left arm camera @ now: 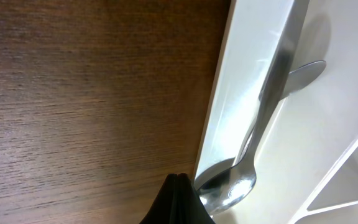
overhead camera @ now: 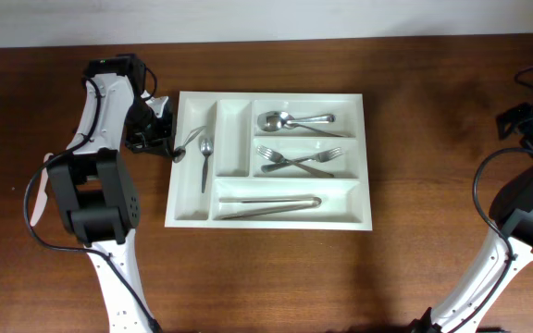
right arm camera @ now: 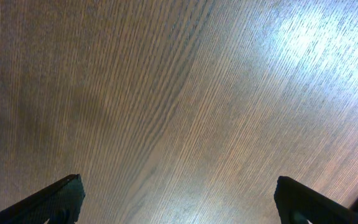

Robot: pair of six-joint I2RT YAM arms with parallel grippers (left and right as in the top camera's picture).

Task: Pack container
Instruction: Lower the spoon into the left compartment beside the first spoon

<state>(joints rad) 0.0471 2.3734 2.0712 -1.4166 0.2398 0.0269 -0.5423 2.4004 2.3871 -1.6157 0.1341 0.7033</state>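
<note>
Left tool [left arm camera: 179, 186]: black fingertips pressed together to a point, nothing seen between them, just beside the bowl of a spoon [left arm camera: 232, 185]; cannot tell whether touching it. Right tool [right arm camera: 185, 208]: spread wide, holding nothing, over bare brown tabletop [right arm camera: 166, 93], well apart from the container [overhead camera: 271, 95]. Container: large, white, rectangular, lying mid-tabletop and nearer the left arm, with two narrow upright compartments on its left and three long ones stacked on its right. Seen from overhead only: spoons [overhead camera: 294, 120] in the top long compartment, crossed forks [overhead camera: 299, 159] in the middle one, tongs [overhead camera: 271, 205] in the bottom one. Seen at the left wrist and from overhead: spoon bowl propped against the container's left wall, handle slanting into the leftmost compartment.
</note>
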